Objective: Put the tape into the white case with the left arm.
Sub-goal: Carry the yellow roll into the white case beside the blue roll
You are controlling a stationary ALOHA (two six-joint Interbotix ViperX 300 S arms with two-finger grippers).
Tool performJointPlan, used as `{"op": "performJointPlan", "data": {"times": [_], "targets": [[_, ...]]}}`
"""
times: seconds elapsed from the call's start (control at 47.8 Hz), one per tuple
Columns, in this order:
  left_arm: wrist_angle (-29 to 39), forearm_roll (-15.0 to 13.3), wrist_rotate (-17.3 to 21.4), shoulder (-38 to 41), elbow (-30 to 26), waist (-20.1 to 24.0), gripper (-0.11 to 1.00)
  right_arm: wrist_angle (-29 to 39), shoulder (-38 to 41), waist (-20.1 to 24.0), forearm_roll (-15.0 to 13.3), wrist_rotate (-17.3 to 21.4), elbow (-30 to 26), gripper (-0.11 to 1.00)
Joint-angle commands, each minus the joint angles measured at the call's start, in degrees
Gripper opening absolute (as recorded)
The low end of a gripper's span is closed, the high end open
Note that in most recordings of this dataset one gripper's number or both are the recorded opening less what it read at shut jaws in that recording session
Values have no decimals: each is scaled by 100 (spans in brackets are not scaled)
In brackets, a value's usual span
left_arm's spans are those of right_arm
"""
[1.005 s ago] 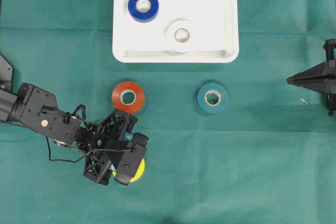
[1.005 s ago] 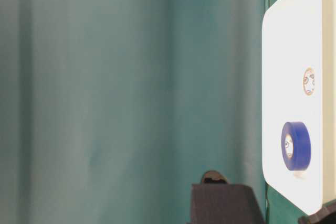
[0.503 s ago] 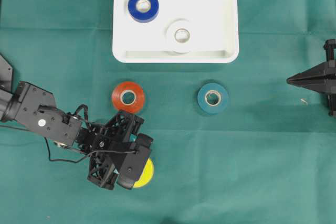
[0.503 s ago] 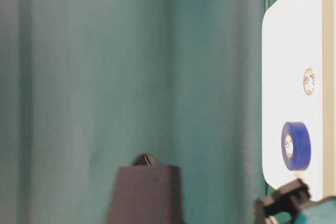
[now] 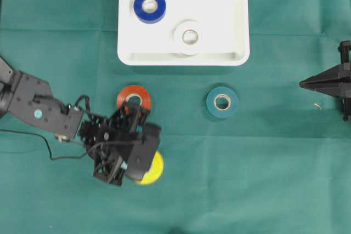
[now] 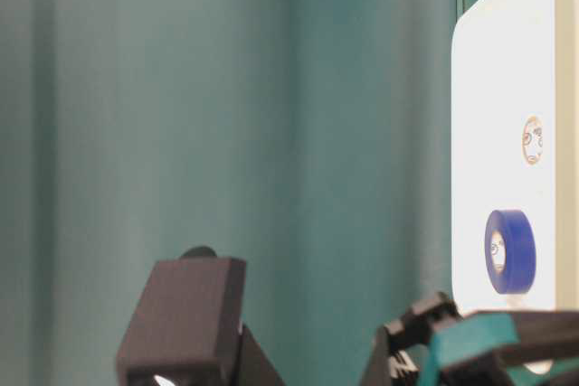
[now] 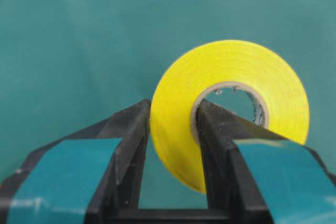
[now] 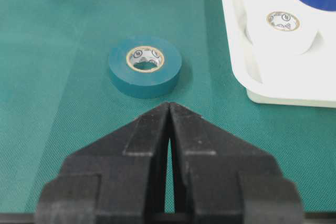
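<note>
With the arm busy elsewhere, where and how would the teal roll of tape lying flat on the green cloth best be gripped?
Probably across its wall: the teal roll of tape lies flat, core hole up, so come from above with one finger in the hole and one outside. The left gripper holds the yellow roll of tape that way.

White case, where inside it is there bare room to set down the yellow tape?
The white case is bare along its right side and across the top right, beyond the white roll. The blue roll fills the upper left corner. The left gripper holds the yellow tape.
</note>
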Motion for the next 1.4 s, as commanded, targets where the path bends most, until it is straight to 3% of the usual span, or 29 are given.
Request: {"op": "performJointPlan", "data": {"times": [0.0,0.942,1.382], "targets": [[-26,9,9,-272,0,220,25,-35,44,-9,-9,0,-62,-9],[-202,18,53,-475,220,2988,25,-35,44,-18,-9,0,-62,-9],[-501,18,35,-466,308,3340,25,-35,44,-18,-9,9,-62,-9]]}}
